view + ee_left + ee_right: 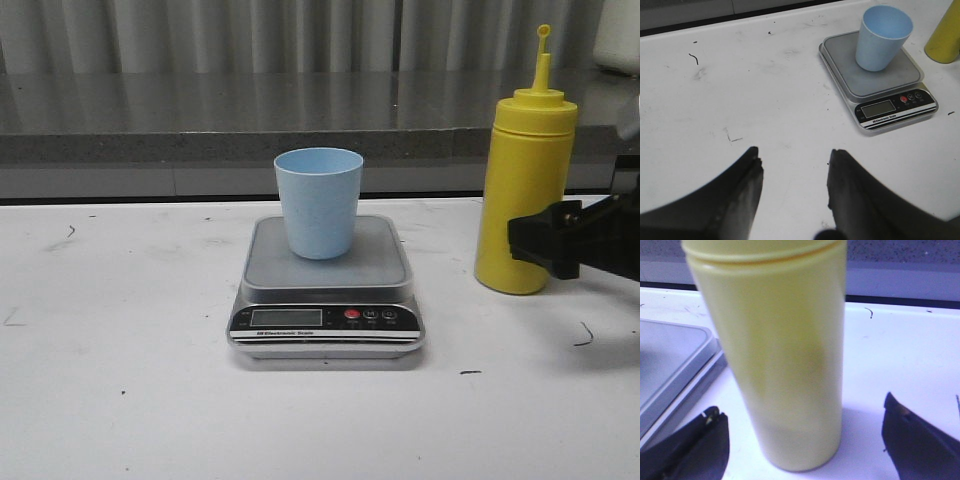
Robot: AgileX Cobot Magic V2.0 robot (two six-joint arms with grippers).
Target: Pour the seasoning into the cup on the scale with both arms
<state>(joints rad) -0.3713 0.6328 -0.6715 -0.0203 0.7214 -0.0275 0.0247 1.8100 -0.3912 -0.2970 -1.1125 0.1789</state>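
The pale blue cup [319,202] stands upright on the grey platform of the silver scale [270,262] in the middle of the table. The yellow seasoning bottle [525,190] stands upright to the right of the scale, nozzle up, cap tethered. My right gripper [545,238] is open, its fingers [705,440] on either side of the bottle's lower body [785,365] without touching it. My left gripper [794,165] is open and empty over bare table, well short of the scale [840,80] and the cup [882,37]. The left arm does not show in the front view.
A grey stone ledge [200,120] runs along the back of the white table [120,350], with a ribbed wall behind. A white object [618,35] sits at the far right on the ledge. Small dark marks dot the tabletop.
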